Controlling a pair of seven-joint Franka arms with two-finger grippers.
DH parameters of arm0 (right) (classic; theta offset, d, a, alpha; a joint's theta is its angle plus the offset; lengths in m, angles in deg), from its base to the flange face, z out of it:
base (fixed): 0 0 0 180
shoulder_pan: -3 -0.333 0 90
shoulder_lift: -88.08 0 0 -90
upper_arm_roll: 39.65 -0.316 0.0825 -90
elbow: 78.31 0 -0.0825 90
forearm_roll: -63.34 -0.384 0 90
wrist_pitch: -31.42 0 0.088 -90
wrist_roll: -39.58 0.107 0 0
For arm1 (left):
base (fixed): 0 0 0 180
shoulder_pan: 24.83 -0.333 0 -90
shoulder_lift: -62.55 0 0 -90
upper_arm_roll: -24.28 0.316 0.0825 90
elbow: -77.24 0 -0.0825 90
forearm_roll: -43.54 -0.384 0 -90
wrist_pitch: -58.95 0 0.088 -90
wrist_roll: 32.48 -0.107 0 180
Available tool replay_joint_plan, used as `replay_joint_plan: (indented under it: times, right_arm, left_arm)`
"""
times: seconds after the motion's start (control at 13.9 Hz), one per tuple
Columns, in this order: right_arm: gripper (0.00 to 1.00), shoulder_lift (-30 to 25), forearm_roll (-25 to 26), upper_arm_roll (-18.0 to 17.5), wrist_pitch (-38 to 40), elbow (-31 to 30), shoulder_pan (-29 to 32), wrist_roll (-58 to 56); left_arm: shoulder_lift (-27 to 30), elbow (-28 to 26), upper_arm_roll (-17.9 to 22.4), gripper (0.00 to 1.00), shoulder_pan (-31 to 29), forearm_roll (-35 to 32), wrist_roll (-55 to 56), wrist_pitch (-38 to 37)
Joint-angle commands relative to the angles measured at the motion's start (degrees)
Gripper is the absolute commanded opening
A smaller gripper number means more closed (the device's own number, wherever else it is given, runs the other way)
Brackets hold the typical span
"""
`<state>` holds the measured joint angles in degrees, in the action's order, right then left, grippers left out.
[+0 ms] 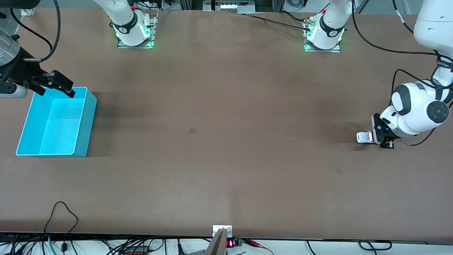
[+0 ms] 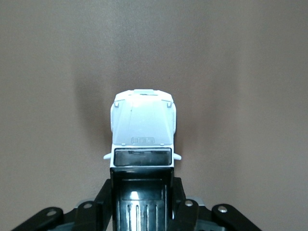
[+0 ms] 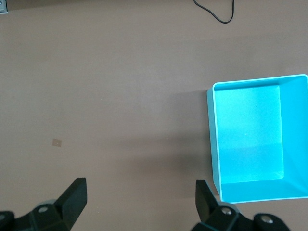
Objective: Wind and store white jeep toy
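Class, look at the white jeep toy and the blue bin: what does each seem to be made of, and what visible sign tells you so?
White jeep toy, held in the shut left gripper: probably painted metal or hard plastic; smooth, slightly glossy body, and a shiny black ribbed roof.
Blue bin, below the open right gripper: likely moulded plastic; uniform turquoise, thin even walls, rounded corners, faintly textured matte floor.

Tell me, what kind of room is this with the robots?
Probably a robot lab. Two white robot arms are bolted to a big brown table, black cables run along its edges, and there is only a small white toy jeep and a turquoise plastic bin to practise with.
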<state>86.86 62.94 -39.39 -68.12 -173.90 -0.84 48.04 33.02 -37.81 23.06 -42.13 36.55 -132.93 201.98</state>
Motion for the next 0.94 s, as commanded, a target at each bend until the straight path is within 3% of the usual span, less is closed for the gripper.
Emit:
replay_joint_plan:
  times: [0.0, 0.22, 0.5, 0.86]
  right_arm:
    - [1.0, -1.42, 0.58, 0.0, 0.31, -1.17, -0.03, 0.41]
    - [1.0, -1.42, 0.58, 0.0, 0.31, -1.17, -0.03, 0.41]
    - [1.0, -1.42, 0.58, 0.0, 0.31, -1.17, -0.03, 0.41]
    - [1.0, -1.42, 0.58, 0.0, 0.31, -1.17, -0.03, 0.41]
  left_arm:
    - [-3.69, 1.05, -0.1, 1.0, -1.07, -0.93, -1.41, -0.38]
    - [-2.82, 2.37, -0.54, 1.0, -0.9, -0.84, -0.71, -2.48]
    - [-0.19, 6.15, -1.5, 1.0, -0.29, -0.84, 0.69, -12.67]
    - [4.39, 7.81, -3.79, 1.0, -0.11, -0.93, 10.51, -21.28]
